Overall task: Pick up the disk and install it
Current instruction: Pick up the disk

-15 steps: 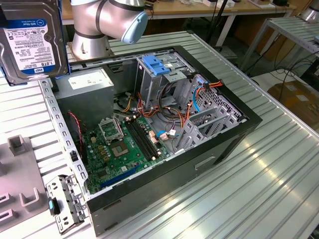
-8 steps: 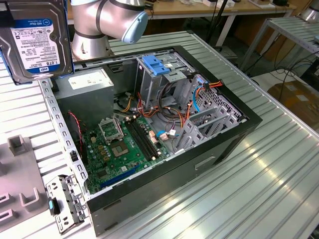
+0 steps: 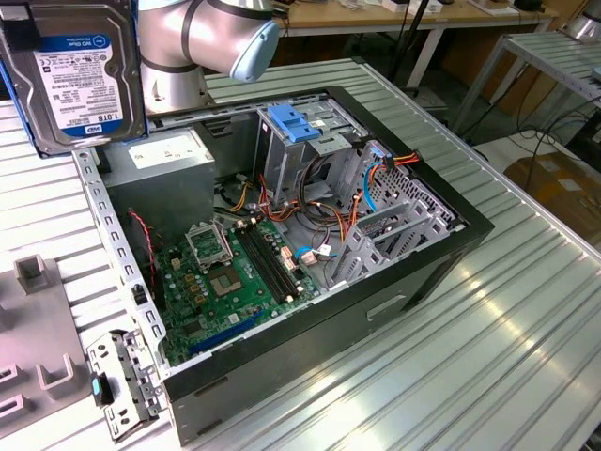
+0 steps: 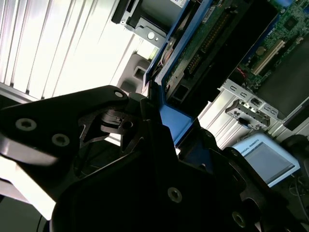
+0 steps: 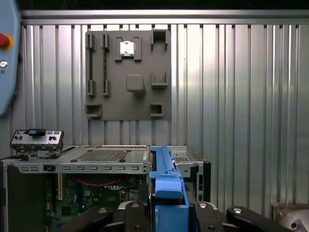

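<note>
the disk [image 3: 80, 75] hangs raised clear of the open computer case [image 3: 310, 235], edge-on in the first wrist view. the gripper [image 5: 166, 212] is clamped across the disk's blue carrier rails [image 5: 164, 179]. it looks dense, rigid and shock-sensitive. the plastic rails may flex slightly, so gripping the metal body flanks seems safer.

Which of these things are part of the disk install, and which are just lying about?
In the job:
- the disk, held up off the table
- the gripper, closed on the disk's blue rails
- open computer case

Lying about:
- grey fixture plate on the table
- metal bracket by the case corner
</note>
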Available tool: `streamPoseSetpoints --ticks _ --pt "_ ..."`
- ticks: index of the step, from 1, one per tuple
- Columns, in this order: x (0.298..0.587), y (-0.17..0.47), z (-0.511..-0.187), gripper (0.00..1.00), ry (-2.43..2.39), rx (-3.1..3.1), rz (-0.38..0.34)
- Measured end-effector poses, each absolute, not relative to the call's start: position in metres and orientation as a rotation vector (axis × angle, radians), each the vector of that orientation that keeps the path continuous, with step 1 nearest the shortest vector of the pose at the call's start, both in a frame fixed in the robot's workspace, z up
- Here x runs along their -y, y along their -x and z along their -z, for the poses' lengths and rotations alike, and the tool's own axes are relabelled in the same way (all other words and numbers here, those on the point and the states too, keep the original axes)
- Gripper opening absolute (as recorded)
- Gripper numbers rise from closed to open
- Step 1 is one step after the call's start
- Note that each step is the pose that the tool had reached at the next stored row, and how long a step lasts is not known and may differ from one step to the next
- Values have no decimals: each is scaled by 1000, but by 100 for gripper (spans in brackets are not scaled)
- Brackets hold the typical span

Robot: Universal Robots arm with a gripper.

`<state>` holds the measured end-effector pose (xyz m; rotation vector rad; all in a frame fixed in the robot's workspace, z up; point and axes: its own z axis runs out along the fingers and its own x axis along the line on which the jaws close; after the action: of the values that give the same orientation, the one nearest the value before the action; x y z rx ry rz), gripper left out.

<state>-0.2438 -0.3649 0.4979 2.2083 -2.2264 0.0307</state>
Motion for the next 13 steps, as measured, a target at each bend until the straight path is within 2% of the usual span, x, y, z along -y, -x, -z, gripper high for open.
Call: streamPoseSetpoints --ticks 13 --pt "367 228 -498 37 -2208 2227 -31"
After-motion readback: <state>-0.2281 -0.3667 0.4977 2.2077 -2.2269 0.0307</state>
